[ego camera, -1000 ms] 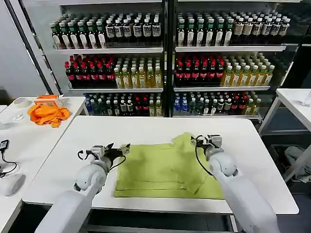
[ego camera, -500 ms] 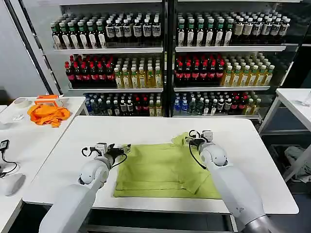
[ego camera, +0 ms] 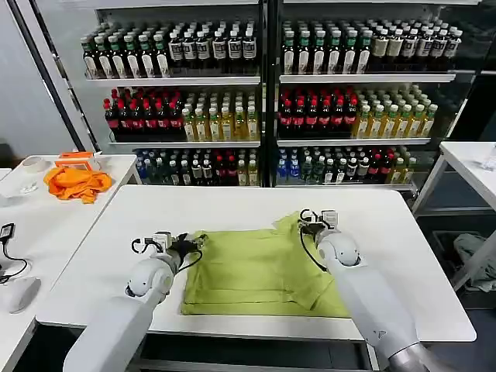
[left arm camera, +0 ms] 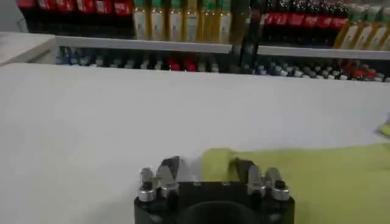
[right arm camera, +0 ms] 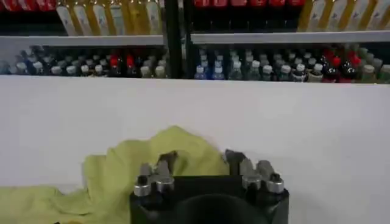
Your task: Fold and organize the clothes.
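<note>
The clothes are one light yellow-green T-shirt (ego camera: 260, 267), spread on the white table (ego camera: 232, 205) with its near part folded flat and a bunched hump at its far right corner. My left gripper (ego camera: 191, 242) is low at the shirt's far left corner. In the left wrist view the shirt corner (left arm camera: 214, 159) lies between the open fingers (left arm camera: 169, 168) of that gripper (left arm camera: 206, 169). My right gripper (ego camera: 307, 225) sits at the bunched hump. In the right wrist view it (right arm camera: 199, 161) stands open, and the raised fabric (right arm camera: 177, 146) reaches in between its fingertips (right arm camera: 234, 159).
A bright orange cloth (ego camera: 76, 183) and a roll of tape (ego camera: 33, 163) lie on the side table at the left. Shelves of bottles (ego camera: 263, 101) stand behind the table. Another white table (ego camera: 473, 167) is at the right. Bare tabletop surrounds the shirt.
My left gripper has come down at the shirt's far left corner. My right gripper has shifted left and farther onto the bunched fabric. The shirt's left edge has rumpled slightly.
</note>
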You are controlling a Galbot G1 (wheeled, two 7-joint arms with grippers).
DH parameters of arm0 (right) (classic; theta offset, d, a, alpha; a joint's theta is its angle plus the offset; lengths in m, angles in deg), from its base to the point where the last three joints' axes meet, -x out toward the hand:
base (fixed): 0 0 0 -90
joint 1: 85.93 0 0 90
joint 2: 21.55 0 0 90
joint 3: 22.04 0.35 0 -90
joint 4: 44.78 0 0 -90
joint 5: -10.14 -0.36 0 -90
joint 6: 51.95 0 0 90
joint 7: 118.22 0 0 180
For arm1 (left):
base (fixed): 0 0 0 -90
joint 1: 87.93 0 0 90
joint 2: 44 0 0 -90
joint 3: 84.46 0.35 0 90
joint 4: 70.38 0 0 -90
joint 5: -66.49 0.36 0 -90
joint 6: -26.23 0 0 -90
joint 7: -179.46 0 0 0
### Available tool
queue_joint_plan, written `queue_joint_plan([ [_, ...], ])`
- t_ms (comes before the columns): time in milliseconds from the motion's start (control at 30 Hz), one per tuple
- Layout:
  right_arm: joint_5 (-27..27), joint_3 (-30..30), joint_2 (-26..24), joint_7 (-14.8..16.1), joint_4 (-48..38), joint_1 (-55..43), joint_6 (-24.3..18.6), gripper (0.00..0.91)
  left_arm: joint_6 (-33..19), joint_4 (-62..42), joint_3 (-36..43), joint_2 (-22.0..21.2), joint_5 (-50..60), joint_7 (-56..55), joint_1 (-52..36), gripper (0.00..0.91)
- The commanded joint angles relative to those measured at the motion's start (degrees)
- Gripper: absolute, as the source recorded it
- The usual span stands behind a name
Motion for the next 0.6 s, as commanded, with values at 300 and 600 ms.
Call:
queue_joint_plan([
  [300,-0.25,-0.02,0.67,0.46,-1.33,-0.56,0.13,0.000,-0.13,-2.24,0.06,-0.71,-0.36,1.51,-0.87,0.010],
  [600,-0.22,0.82,0.43,0.62,0.99,-0.14,-2.88,0.000,-1.45,0.23,-1.22,-0.16,-1.93,1.97,-0.33,0.020],
])
